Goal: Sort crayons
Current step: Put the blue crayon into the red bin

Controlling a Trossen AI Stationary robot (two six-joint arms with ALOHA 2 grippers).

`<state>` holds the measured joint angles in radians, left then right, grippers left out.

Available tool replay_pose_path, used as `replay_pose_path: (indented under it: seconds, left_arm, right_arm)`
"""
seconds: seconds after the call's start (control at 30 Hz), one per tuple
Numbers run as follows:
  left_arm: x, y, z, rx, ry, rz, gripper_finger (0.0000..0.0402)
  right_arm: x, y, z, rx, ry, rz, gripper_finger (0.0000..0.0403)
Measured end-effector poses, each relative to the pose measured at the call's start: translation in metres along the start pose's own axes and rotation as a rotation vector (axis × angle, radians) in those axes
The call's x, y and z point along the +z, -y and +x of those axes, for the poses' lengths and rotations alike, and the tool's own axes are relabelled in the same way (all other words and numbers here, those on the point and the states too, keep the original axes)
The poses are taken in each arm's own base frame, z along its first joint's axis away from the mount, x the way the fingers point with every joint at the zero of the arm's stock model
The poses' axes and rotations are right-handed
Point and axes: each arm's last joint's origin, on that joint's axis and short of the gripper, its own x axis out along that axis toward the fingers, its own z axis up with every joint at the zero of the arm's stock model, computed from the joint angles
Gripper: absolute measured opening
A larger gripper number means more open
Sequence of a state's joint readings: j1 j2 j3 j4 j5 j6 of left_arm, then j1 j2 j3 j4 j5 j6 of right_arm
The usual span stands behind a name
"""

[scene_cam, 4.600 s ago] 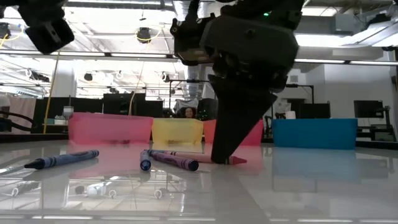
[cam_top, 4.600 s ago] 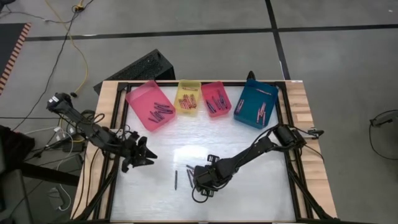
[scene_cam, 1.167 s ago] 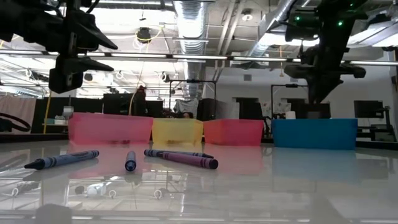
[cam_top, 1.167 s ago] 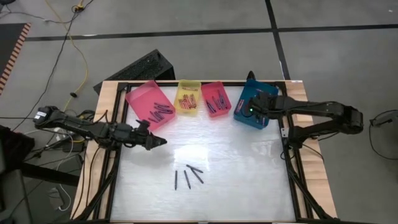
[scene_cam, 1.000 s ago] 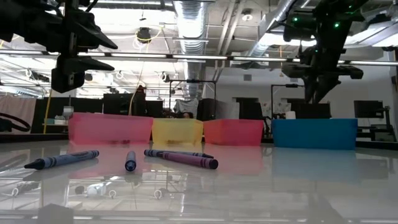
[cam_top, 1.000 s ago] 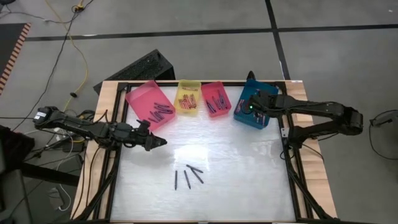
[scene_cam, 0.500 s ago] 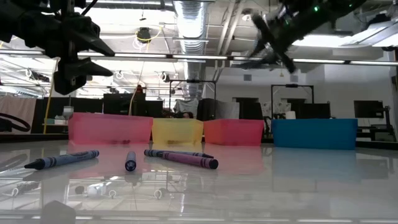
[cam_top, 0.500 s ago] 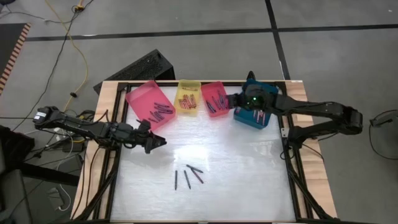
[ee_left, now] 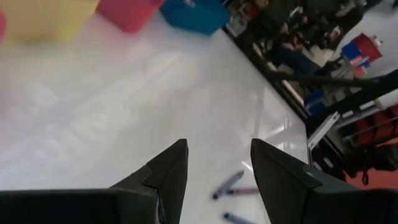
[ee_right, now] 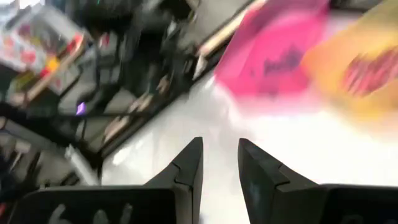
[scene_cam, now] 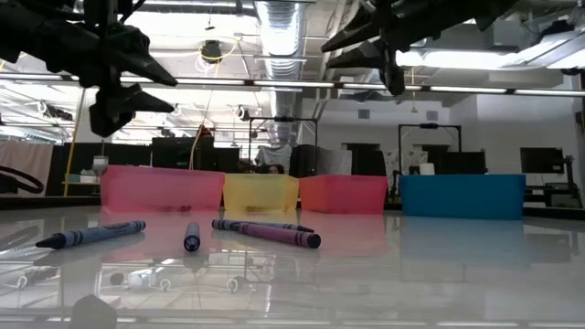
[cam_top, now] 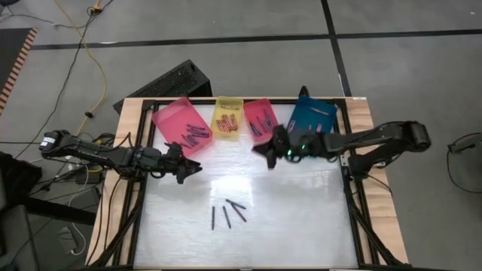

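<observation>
Four loose crayons [cam_top: 227,213] are lying on the white bench [cam_top: 301,218] toward its near edge, just left of the middle, apart from both arms; from the low view a blue one [scene_cam: 90,234] and a purple one [scene_cam: 279,237] are showing clearly, while the others are hard to tell by colour. More crayons are sitting in the pink tray [cam_top: 181,126], yellow tray [cam_top: 227,118], red tray [cam_top: 261,119] and blue tray [cam_top: 310,125] along the far edge, too small to count. The left gripper [cam_top: 194,169] is hanging above the bench near its left edge, just in front of the pink tray, its fingers [ee_left: 166,171] standing apart with nothing between them. The right gripper [cam_top: 260,150] is hovering in front of the red tray, fingers [ee_right: 189,163] parted a little and gripping nothing; its wrist view is blurring the trays into smears.
</observation>
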<state>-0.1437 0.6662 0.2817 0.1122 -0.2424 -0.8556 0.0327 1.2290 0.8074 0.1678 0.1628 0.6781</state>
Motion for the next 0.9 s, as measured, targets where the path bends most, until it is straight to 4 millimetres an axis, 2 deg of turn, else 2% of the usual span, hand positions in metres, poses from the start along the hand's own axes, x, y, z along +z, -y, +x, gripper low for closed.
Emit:
replay_pose_path:
  seconds: [0.13, 0.27, 0.5, 0.6, 0.7, 0.9]
  left_arm:
    - [0.009, 0.003, 0.001, -0.045, 0.080, 0.025, 0.0165]
    - [0.022, 0.016, -0.002, -0.165, 0.167, 0.057, 0.0165]
    - [0.051, 0.053, -0.013, -0.300, 0.211, 0.318, 0.0165]
    - [0.064, 0.069, -0.021, -0.294, 0.196, 0.413, 0.0165]
    - [0.074, 0.082, -0.029, -0.228, 0.150, 0.509, 0.0165]
    - [0.084, 0.088, -0.041, 0.069, 0.024, 0.588, 0.0165]
  right_arm:
    - [-0.039, -0.018, 0.015, 0.045, -0.125, 0.012, 0.0103]
    - [-0.079, -0.033, 0.025, 0.069, -0.246, 0.065, 0.0103]
    - [-0.142, -0.045, 0.032, 0.023, -0.420, 0.083, 0.0103]
    - [-0.153, -0.053, 0.036, 0.009, -0.466, 0.042, 0.0103]
    - [-0.157, -0.060, 0.042, -0.024, -0.520, -0.076, 0.0103]
    - [-0.151, -0.068, 0.059, -0.205, -0.596, -0.391, 0.0103]
